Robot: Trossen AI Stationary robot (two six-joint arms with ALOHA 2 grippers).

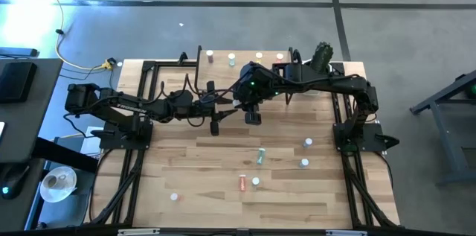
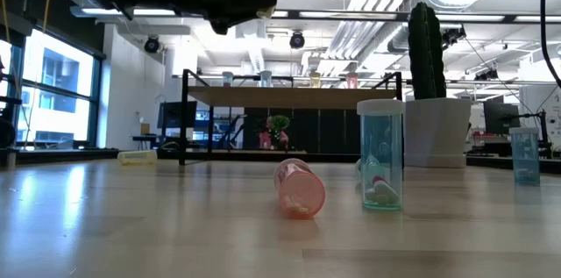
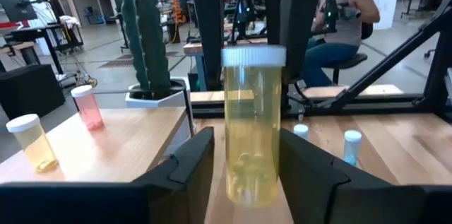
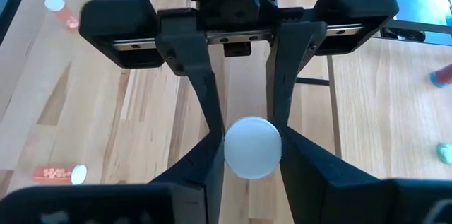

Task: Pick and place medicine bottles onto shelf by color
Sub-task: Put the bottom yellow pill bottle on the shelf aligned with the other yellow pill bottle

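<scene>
The left gripper (image 3: 245,138) reaches in from 9 o'clock, level with the yellow bottle (image 3: 252,111); whether it grips the bottle cannot be told. The bottle stands upright in the air above mid-table, at 6 o'clock from the shelf (image 1: 219,68). The right gripper (image 4: 252,141) comes down at a slant and pinches its white cap. A red bottle (image 1: 242,183) lies at 6 o'clock, its label print too small to read.

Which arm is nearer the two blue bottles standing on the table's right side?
Right. The right arm has its base just beside the blue bottles; the left arm reaches in from the opposite side. The left gripper and right gripper meet mid-table, farther off.
</scene>
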